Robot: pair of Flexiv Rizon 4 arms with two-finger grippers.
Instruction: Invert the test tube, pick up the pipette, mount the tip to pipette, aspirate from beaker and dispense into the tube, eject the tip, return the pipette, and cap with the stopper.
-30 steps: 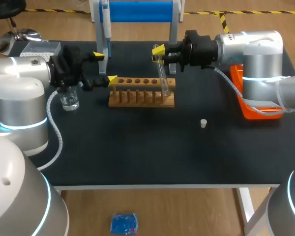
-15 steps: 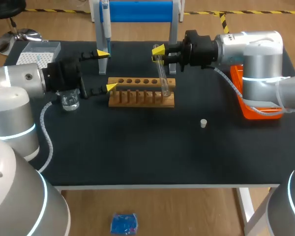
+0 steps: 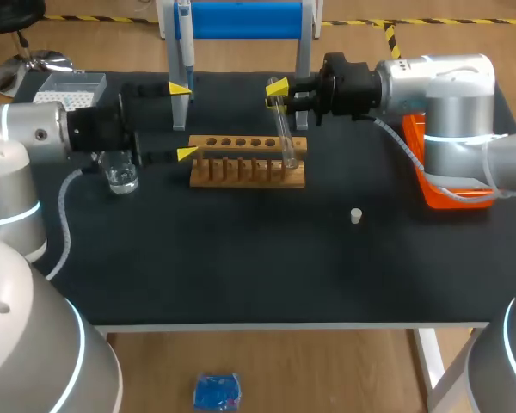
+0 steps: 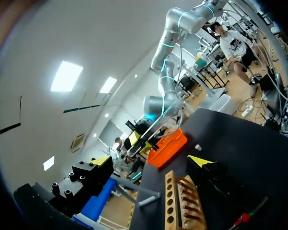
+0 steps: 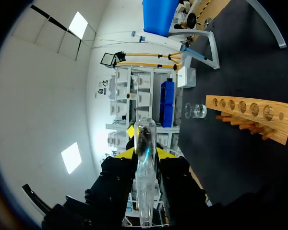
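Barely begun: pipette (image 3: 187,43) untouched ahead of my left gripper (image 3: 182,120), which is wide open and empty.
My right gripper (image 3: 283,93) clamps the test tube (image 3: 285,133).

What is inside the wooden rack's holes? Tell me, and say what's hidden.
Nothing: in the right wrist view the wooden rack shows empty holes. The test tube is clamped in the right claw, apart from the rack. The bottoms of the holes cannot be seen.
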